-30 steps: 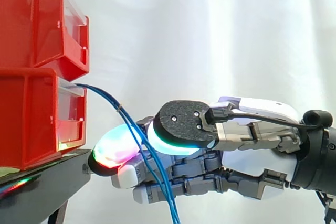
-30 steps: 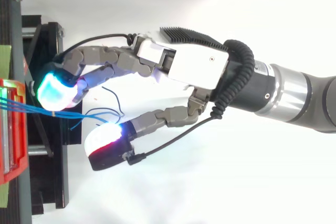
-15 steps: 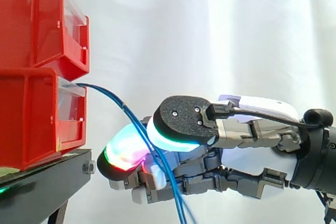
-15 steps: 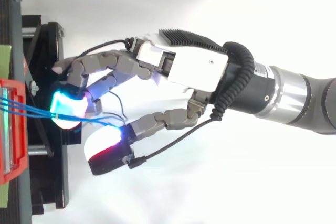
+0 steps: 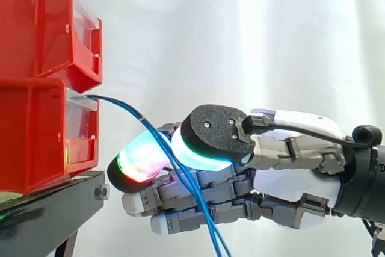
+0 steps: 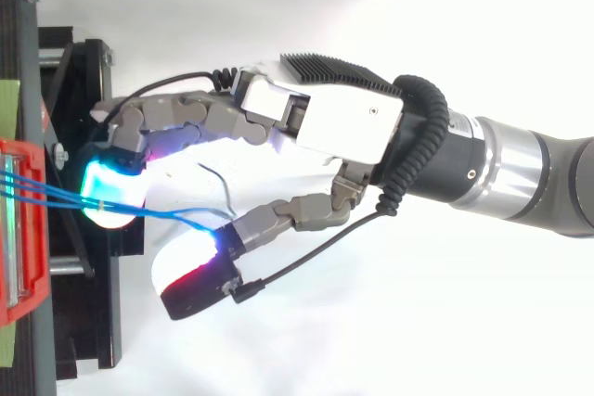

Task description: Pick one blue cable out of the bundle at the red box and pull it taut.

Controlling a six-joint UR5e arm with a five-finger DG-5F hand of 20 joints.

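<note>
Two red bins of smooth, hard plastic stand stacked at the left, each with a slanted front lip and a clear panel behind it. They rest on a black stand with a flat matt edge and a bolt head at its corner, and behind everything a white curtain hangs in soft vertical folds. The blue cables come out of the front of the lower bin. They are thin, round and glossy, leave close together, arch over and then drop steeply to the bottom edge of the side view. My hand reaches in level from the right on a grey metal arm. Its back is a white shell with a black ribbed block, and its fingers are grey jointed links. I hold it on its side near the stand's corner, apart from the bins. My fingers are bent inward round the cables. The strands lie across the top of one rounded finger pad, which glows cyan from above and green and red from the side. From there they run down between that pad and my thumb pad, a thick oval with a grainy black back and a cyan-white glowing face. From above, the two pads stand slightly apart, so the hold is a loose hook, not a hard pinch.
</note>
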